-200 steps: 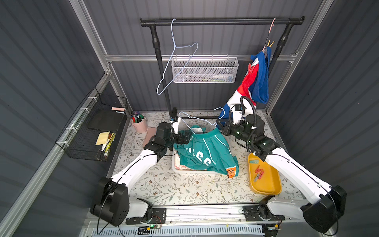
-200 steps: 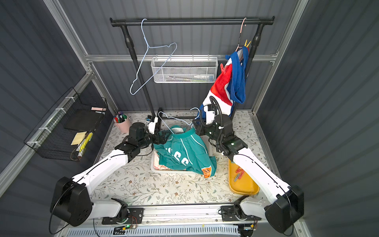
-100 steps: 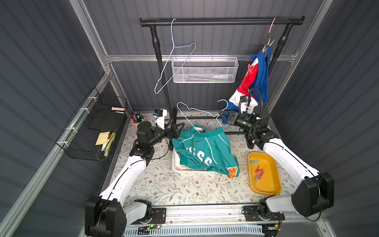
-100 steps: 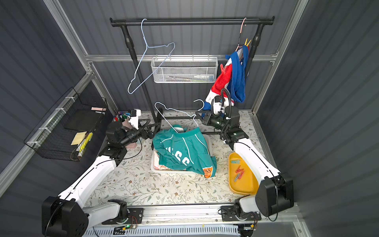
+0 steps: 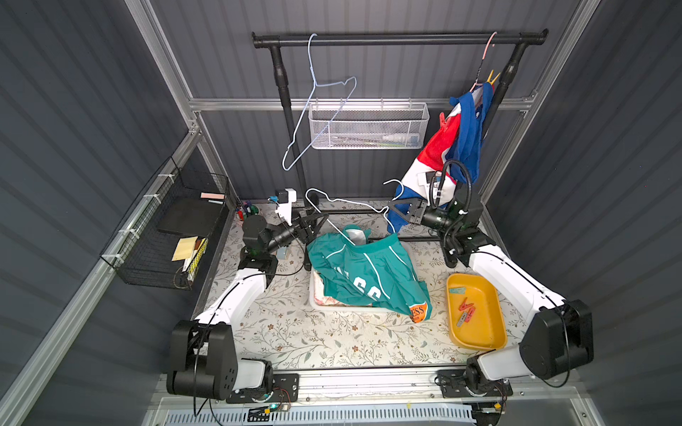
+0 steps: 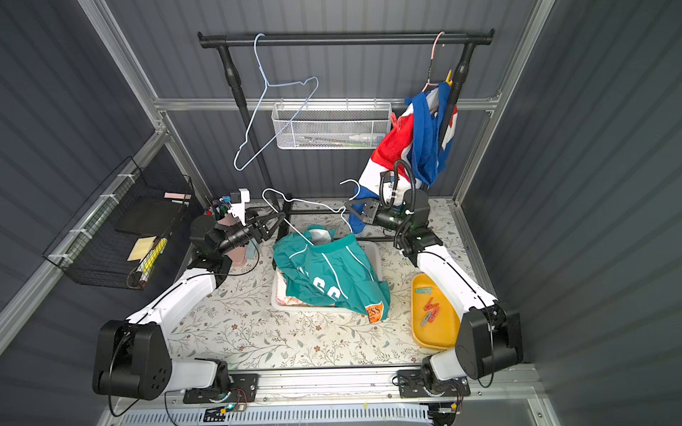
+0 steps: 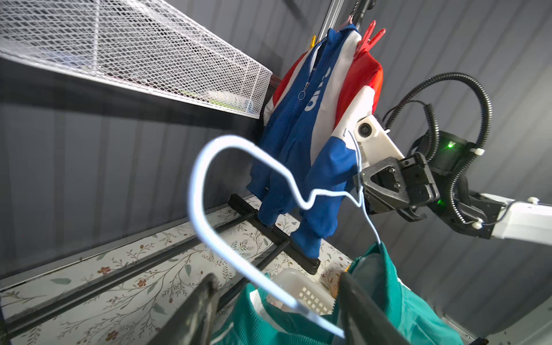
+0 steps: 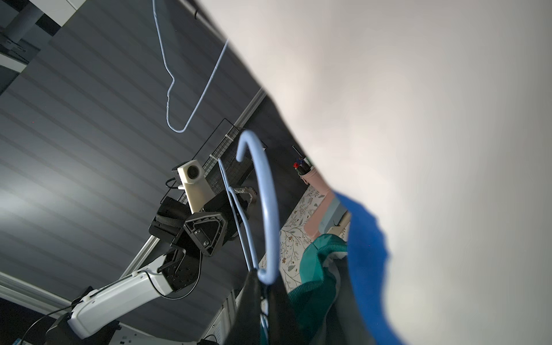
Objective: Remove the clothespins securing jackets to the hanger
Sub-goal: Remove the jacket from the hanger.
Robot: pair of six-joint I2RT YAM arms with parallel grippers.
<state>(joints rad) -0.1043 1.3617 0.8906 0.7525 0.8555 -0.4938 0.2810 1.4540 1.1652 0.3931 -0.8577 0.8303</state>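
Clothespins (image 5: pixel 465 308), red and grey, lie in the yellow tray (image 5: pixel 492 333) at the near right. A red clothespin (image 7: pixel 370 34) grips the red-white-blue jacket (image 5: pixel 468 129) hanging far right. Right gripper (image 7: pixel 360 182) is pinched on the neck of the pale wire hanger (image 5: pixel 347 201). Left gripper (image 7: pixel 276 280) stands spread, the wire passing between its fingers, above the teal jacket (image 5: pixel 369 273) in a white basket (image 5: pixel 316 299). Beneath is a floral table (image 5: pixel 313 339), with grey ribbed walls around.

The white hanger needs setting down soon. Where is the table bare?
Bare: the strip between the white basket and the front rail, and the patch between left arm and basket. Crowded: rack base at back, yellow tray right.
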